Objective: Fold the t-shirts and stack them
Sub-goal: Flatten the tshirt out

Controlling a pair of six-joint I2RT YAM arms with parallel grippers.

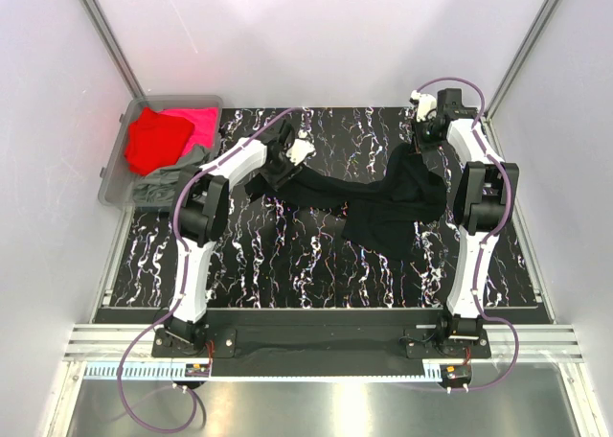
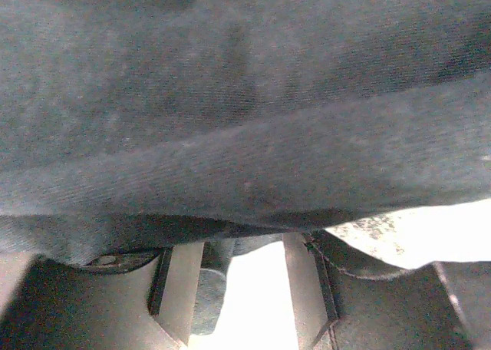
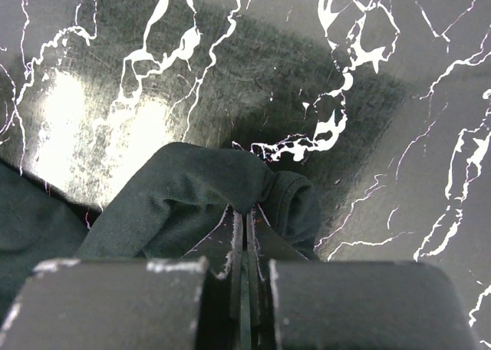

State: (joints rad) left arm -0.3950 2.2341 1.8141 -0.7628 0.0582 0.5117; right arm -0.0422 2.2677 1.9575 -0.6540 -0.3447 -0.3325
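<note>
Top view: the black t-shirt (image 1: pixel 383 202) hangs stretched across the centre of the table (image 1: pixel 287 264) between the left tool (image 1: pixel 295 157) and right tool (image 1: pixel 421 138), probably for spreading.
Left wrist: cloth drapes over parted fingers (image 2: pixel 180 288).
Right wrist: tool clamped together on a shirt fold, anchoring it.

One t-shirt (image 1: pixel 393 202) on table (image 1: pixel 287 264); other t-shirts (image 1: pixel 153 140) in bin (image 1: pixel 113 183), far left.
</note>
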